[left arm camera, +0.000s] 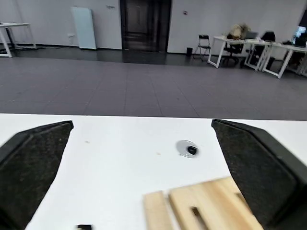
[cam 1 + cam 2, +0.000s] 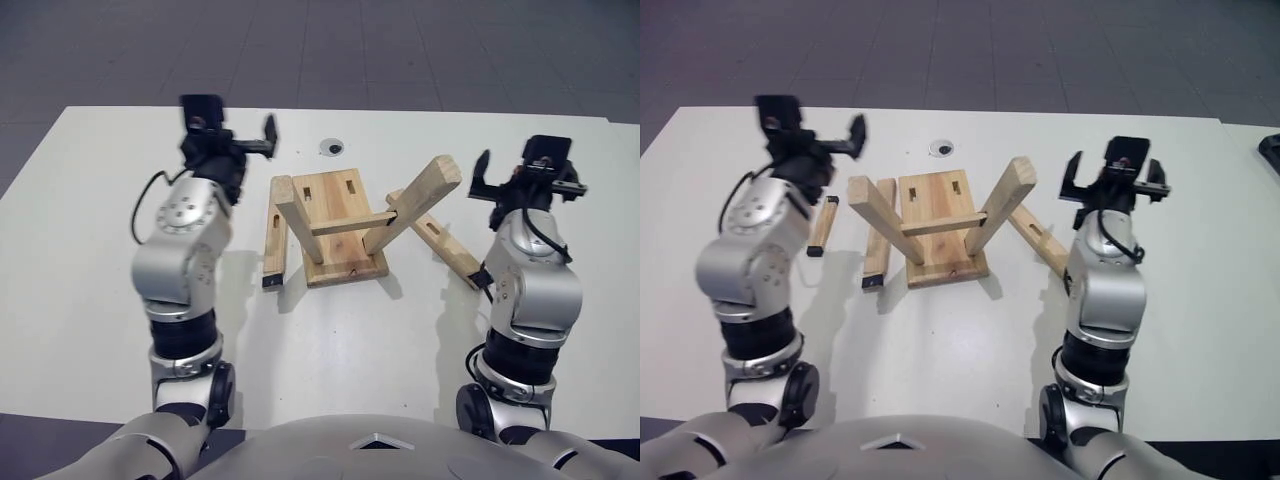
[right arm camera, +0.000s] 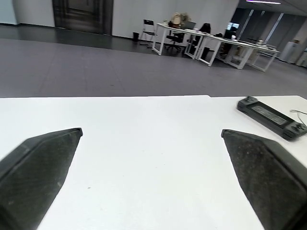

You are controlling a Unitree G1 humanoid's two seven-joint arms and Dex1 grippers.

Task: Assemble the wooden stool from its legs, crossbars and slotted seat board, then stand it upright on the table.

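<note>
While raised either side of the stool, left fingers and right fingers point forward, spread.

You have a small round plug with a dark centre, a flat black device off to the right, and white desks with chairs far back across the grey floor

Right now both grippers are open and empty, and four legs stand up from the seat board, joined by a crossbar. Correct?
No: only two legs stand up from the seat board, joined by the crossbar; the other two lie flat on the table beside it, per the left eye view. The left gripper and right gripper are open and empty.
</note>
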